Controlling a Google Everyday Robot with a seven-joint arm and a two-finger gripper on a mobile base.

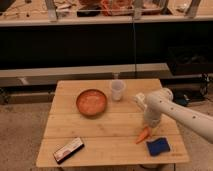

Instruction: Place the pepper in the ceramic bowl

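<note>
Pepper (142, 134): orange, tapered, lying on the table (115, 135) at the right front, thick end up-right, thin end pointing down-left. It's on the wood, not in the bowl.

Gripper (149, 128): comes straight down onto the pepper's thick end, claw pressed together and pinching that end (fingertips mostly lost against the pepper, so exact contact is hard to make out). White arm (175, 107) enters from the right edge, bends above the table's right side, then drops down to the gripper.

Sponge (158, 147): blue block, flat on the table just beside the pepper, to its lower right, near the front right corner. Not touching the pepper as far as I can tell.

Bowl (92, 102): round, shallow, reddish-brown rim, orange speckled inside, upright, left of table centre. Well apart from the pepper, up and to the left of it. Nothing visible inside.

Cup (117, 90): translucent, upright, just beside the bowl on its upper right, toward the back edge, between the bowl and the arm's bend.

Box (68, 150): dark, flat, with a light strip, lying at an angle at the front left corner, well apart from everything else.

Table: light wooden slats, standing on a speckled floor (20, 135). Behind it a dark low shelf (75, 47) with clutter on top, too blurred to name.
</note>
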